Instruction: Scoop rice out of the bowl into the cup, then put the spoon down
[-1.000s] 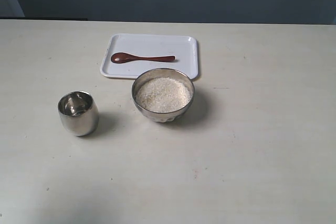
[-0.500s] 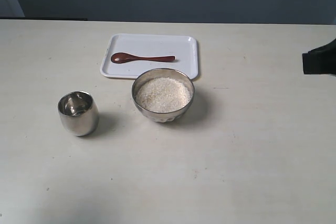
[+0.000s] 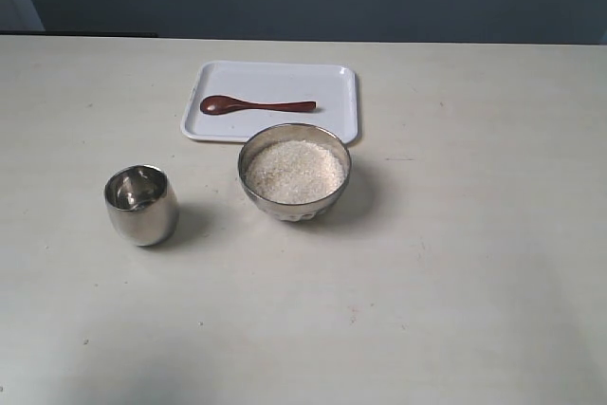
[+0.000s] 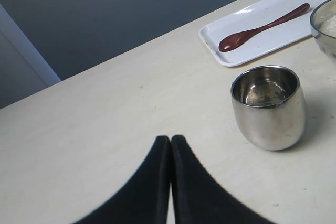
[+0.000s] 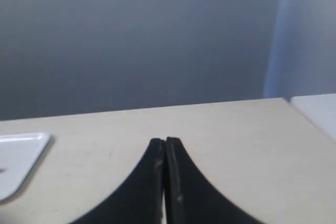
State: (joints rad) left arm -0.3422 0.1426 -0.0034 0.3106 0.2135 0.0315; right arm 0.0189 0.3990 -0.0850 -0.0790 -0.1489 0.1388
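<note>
The steel bowl (image 3: 294, 173) stands mid-table, heaped with white rice (image 3: 295, 170). To its left is the steel cup (image 3: 141, 204) (image 4: 269, 106), upright; whether it holds anything is unclear. The wooden spoon (image 3: 256, 104) (image 4: 262, 27) lies on the white tray (image 3: 332, 82) (image 4: 294, 38) behind the bowl, head to the left. No arm appears in the exterior view. My left gripper (image 4: 171, 139) is shut and holds nothing, short of the cup. Far from everything, my right gripper (image 5: 165, 141) is shut and empty over bare table, with only a tray corner (image 5: 21, 156) in its view.
The pale table (image 3: 455, 263) spreads wide around the three items. A dark wall runs behind its far edge. A lighter panel (image 5: 307, 35) stands off one table corner in the right wrist view.
Half a second ago a dark arm part showed at the exterior view's right edge; now it is gone from that view. Bowl, cup, spoon and tray have not moved.
</note>
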